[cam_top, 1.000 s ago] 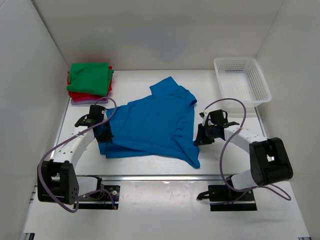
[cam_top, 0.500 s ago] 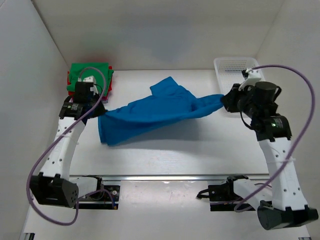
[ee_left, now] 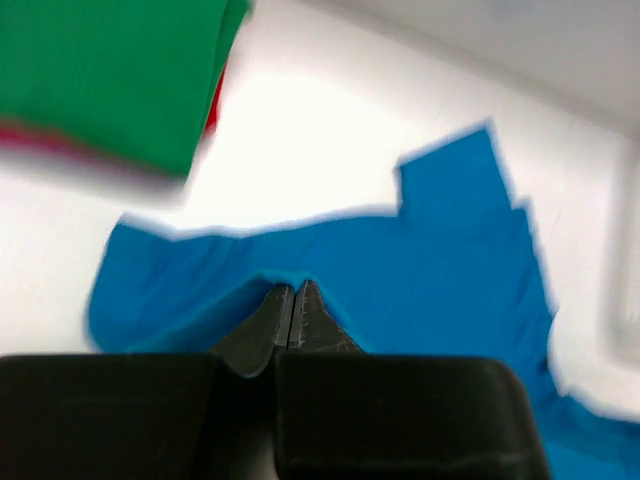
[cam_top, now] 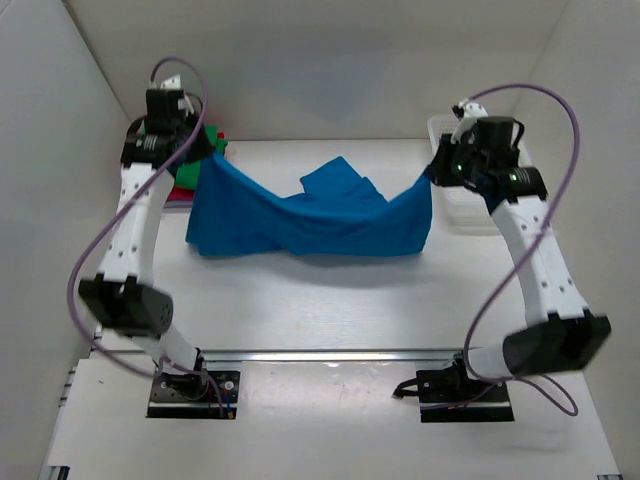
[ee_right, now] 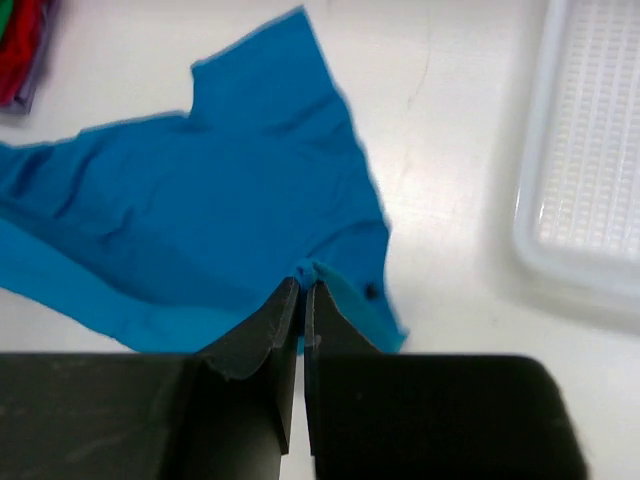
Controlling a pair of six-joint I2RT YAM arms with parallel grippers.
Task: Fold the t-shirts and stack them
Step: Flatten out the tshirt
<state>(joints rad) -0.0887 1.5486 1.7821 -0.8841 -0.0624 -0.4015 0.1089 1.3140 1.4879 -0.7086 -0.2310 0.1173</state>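
The left gripper (ee_left: pixel 293 292) and right gripper (ee_right: pixel 303 287) each have their jaws pinched tight on opposite ends of the bright blue short-sleeved cloth t-shirt (cam_top: pixel 310 215), which hangs sagging between them over the far half of the white table (cam_top: pixel 330 295). Light and limp, it probably handles best held by its corners.

Basket (ee_right: pixel 585 150) crowds right tool (ee_right: pixel 303 285); folded stack (ee_left: pixel 110 70) seemingly flanks left tool (ee_left: pixel 292 290).

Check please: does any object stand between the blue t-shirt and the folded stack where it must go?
Nothing visible does. The blue t-shirt hangs between the left gripper and right gripper, both shut on it; its left end is beside the folded stack. The white basket sits at the right side.
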